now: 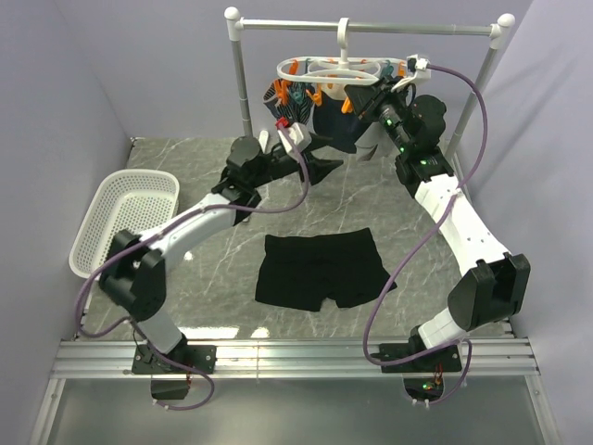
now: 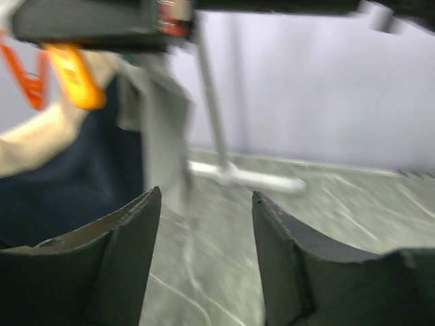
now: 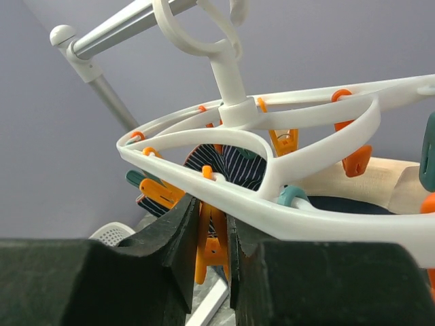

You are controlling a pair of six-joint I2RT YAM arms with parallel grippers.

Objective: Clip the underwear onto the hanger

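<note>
The underwear (image 1: 322,269) lies spread flat on the desk (image 1: 222,278), between the two arms and well apart from the hanger (image 1: 345,67), which hangs by its hook from the rail (image 1: 371,26). The underwear is black cloth that looks light and limp. It will likely sag and bunch once lifted, and nothing about it seems fragile or slippery. The best hold is probably the waistband, its straight far edge, pinched near one corner so the hem stays taut enough to feed into a peg.

The left jaws stand open with nothing between them, up near the hung clothes. The right jaws are closed on an orange peg (image 3: 212,248) just under the hanger's rim.

Counted, there is one underwear on the desk, one hanger, one rail and one basket (image 1: 130,218). At least two garments already hang: a striped one (image 1: 289,104) and a dark one (image 1: 334,125). The orange and teal pegs overlap too much for an exact count.
</note>
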